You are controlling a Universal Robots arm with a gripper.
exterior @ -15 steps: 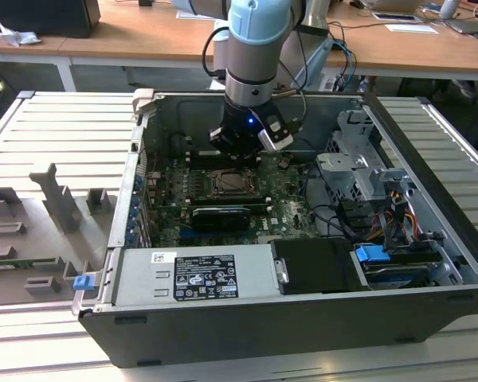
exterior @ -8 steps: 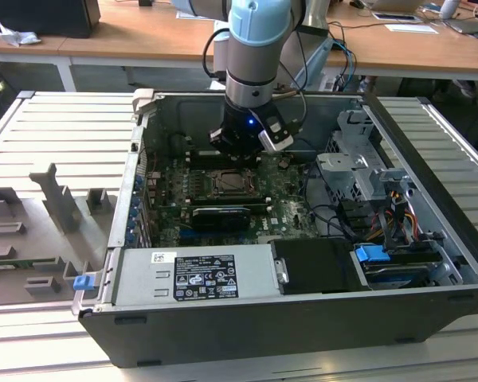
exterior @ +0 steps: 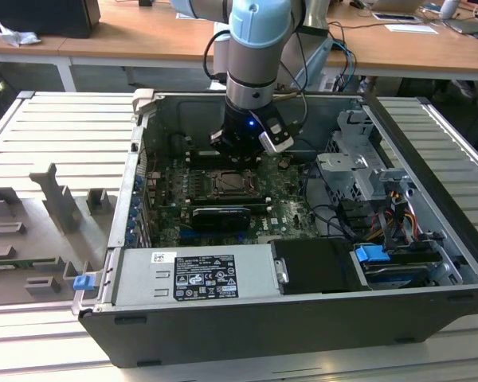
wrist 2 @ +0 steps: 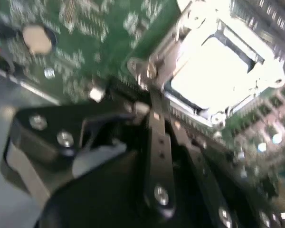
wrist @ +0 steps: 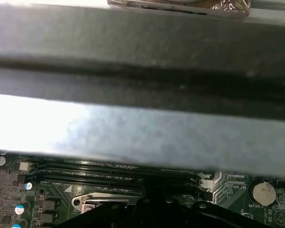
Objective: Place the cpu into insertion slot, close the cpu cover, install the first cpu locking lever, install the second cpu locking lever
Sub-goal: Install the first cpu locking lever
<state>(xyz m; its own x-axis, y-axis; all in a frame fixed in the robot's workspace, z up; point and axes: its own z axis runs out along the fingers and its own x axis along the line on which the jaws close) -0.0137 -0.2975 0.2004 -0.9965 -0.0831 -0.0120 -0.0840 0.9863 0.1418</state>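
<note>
Chip in, cover down
The cpu sits under the cover; I can't tell the hand's grip.

The arm descends vertically from the far side, wrist pointing straight down. The gripper shows black fingers drawn together, nothing visible between them.

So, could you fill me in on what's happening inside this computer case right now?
A robot arm is reaching down into the open computer case, with its gripper just above the motherboard beside the insertion slot. In the second wrist view the cpu sits in the socket, framed by the cpu cover. Nothing visible is held.
</note>
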